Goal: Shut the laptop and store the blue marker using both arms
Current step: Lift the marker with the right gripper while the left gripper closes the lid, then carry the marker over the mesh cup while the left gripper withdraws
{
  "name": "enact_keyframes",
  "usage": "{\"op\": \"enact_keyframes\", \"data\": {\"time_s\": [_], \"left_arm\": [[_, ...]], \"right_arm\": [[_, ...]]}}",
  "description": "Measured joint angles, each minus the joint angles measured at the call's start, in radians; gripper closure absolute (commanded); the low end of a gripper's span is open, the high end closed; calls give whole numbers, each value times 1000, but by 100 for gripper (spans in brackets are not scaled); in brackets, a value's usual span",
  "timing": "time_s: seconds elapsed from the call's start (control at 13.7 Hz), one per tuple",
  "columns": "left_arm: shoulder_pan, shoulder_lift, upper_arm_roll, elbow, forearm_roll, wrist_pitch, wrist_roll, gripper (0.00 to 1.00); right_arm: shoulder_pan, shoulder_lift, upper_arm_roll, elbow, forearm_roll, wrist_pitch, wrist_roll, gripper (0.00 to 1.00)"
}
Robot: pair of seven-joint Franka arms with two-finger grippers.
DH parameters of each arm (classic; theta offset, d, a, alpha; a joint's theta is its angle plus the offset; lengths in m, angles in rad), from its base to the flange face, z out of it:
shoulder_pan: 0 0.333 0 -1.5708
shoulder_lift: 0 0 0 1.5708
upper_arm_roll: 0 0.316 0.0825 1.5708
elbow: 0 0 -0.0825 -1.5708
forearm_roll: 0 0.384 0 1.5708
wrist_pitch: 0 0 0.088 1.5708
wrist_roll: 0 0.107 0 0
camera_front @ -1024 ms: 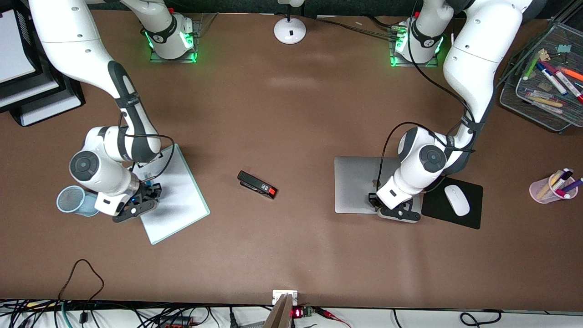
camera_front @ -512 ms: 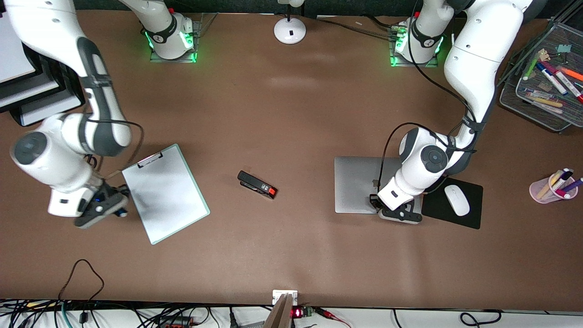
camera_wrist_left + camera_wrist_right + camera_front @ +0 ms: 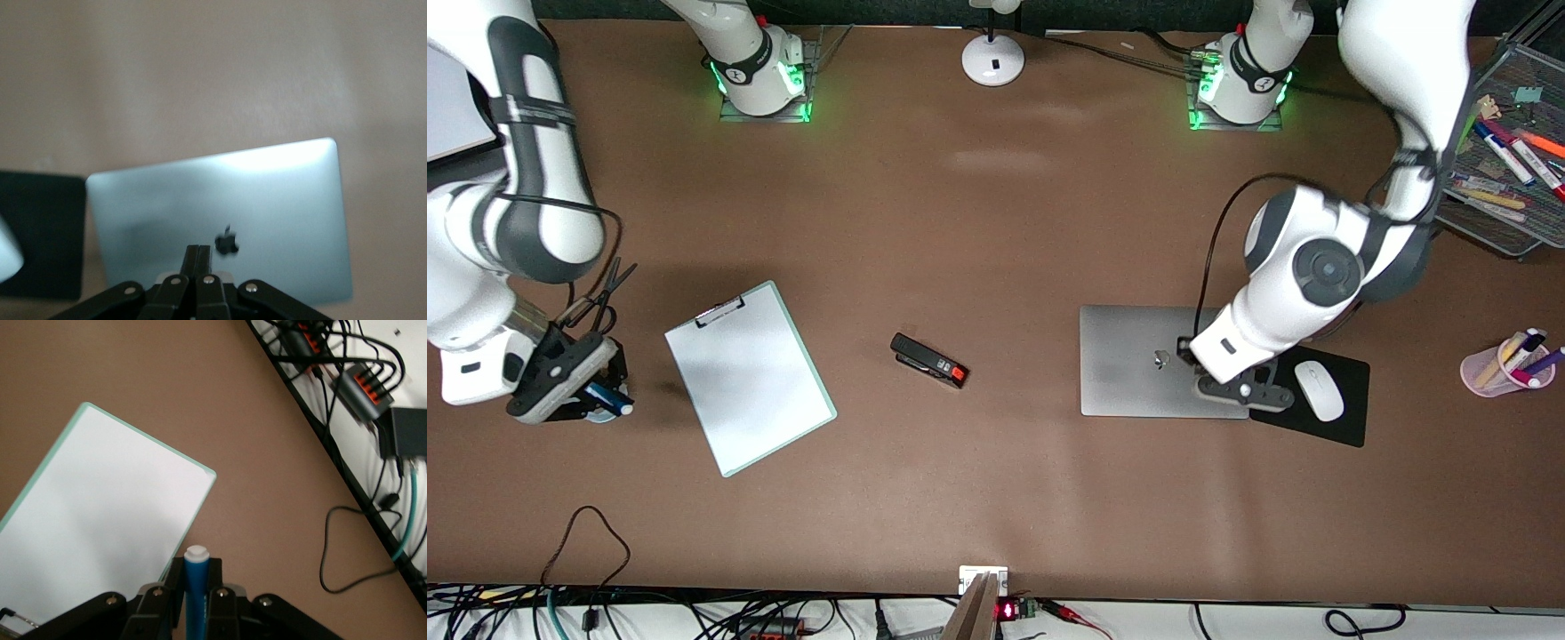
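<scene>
Currently brown table [image 3: 996, 231]: laptop [image 3: 1138, 360] lid down — left gripper [image 3: 1243, 388] above it, fingers together, empty; right gripper [image 3: 574, 398] clamps blue marker [image 3: 195, 590] near the right arm's edge.

Desk layout, arm end to arm end

The stapler [image 3: 928, 361] lies between the clipboard [image 3: 750, 378], toward the right arm's end, and the closed laptop [image 3: 1138, 360]; a mouse [image 3: 1319, 390] sits on the mouse pad [image 3: 1343, 427] beside the laptop.
</scene>
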Motion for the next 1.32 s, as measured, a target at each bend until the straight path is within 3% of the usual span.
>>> {"op": "enact_keyframes", "data": {"time_s": [0.15,0.22,0.37,0.44,0.95,1.32], "left_arm": [[-4,-67,-2,0,0,-112,0,94],[-6,-97,-6,0,0,-161,-1,79],[-7,-143,-26,0,0,-238,-2,7],[-8,-159,-31,0,0,-273,-3,0],[0,-229,-34,8,0,-383,-2,0],[11,-252,-29,116,0,-561,12,0]], "right_arm": [[-32,-7,0,0,90,-46,-158,100],[-51,-8,0,2,138,-71,-242,100],[-93,-8,-1,22,242,-157,-385,100],[-115,-7,-1,40,273,-209,-435,100],[-235,34,-1,150,398,-435,-622,100],[-303,85,-1,160,508,-542,-746,100]]}}
